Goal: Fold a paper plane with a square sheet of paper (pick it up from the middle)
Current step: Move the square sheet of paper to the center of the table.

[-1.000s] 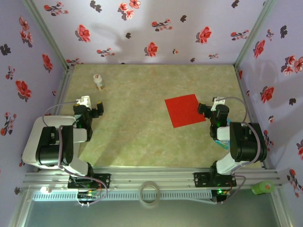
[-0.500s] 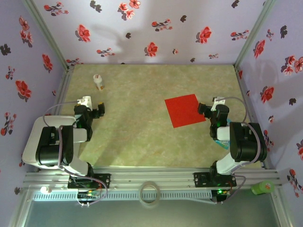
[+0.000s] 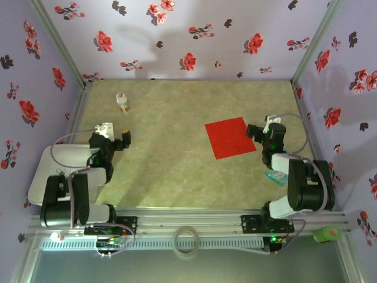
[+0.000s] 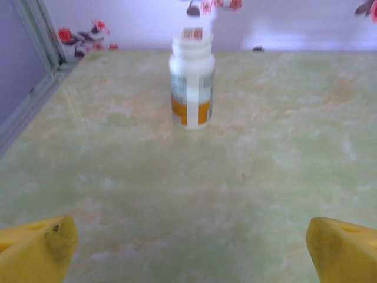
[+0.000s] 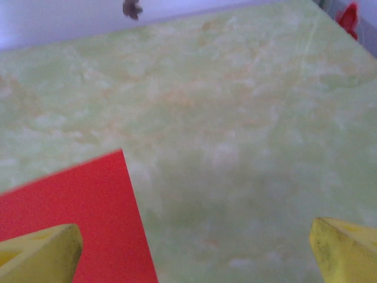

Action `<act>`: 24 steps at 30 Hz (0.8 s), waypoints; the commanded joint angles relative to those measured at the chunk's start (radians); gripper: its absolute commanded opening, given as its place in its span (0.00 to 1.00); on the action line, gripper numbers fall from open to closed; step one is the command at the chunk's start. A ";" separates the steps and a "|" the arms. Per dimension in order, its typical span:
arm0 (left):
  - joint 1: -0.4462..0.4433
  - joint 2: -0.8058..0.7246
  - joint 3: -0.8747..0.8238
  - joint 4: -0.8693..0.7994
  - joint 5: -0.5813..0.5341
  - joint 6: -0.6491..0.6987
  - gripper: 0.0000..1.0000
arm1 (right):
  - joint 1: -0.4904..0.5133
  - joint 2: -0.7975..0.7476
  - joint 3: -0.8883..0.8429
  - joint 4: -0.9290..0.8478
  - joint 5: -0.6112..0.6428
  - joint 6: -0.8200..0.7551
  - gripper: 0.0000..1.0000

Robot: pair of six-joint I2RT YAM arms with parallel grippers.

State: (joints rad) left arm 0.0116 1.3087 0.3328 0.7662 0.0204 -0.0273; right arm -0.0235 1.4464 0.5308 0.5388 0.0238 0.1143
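The square sheet of paper (image 3: 230,137) lies flat right of centre in the top view, just beside the right gripper (image 3: 254,131), whose jaws gape wide and empty. The left gripper (image 3: 122,139), at frame left, is equally wide with nothing held. Thin, light and limp, the sheet probably slides and buckles, so pinch it mid-sheet. The white bottle (image 4: 191,82) has a label too blurred to read.

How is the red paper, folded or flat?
Flat, unfolded. The square sheet of paper lies spread on the table, four straight edges, no crease visible.
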 commanded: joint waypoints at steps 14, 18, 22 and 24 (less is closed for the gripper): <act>0.010 -0.194 0.456 -0.969 0.091 -0.474 1.00 | -0.024 -0.208 0.275 -0.926 -0.290 0.553 0.99; 0.011 -0.185 0.525 -1.060 0.183 -0.490 1.00 | 0.017 -0.189 0.266 -0.952 -0.368 0.562 0.98; 0.010 -0.192 0.532 -1.023 0.333 -0.485 1.00 | 0.061 -0.109 0.234 -0.845 -0.405 0.516 0.92; 0.009 -0.220 0.534 -1.068 0.347 -0.505 1.00 | 0.077 -0.035 0.275 -0.875 -0.435 0.501 0.90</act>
State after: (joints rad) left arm 0.0135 1.1275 0.8444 -0.2306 0.2588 -0.4965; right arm 0.0391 1.3384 0.7837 -0.3408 -0.3355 0.6292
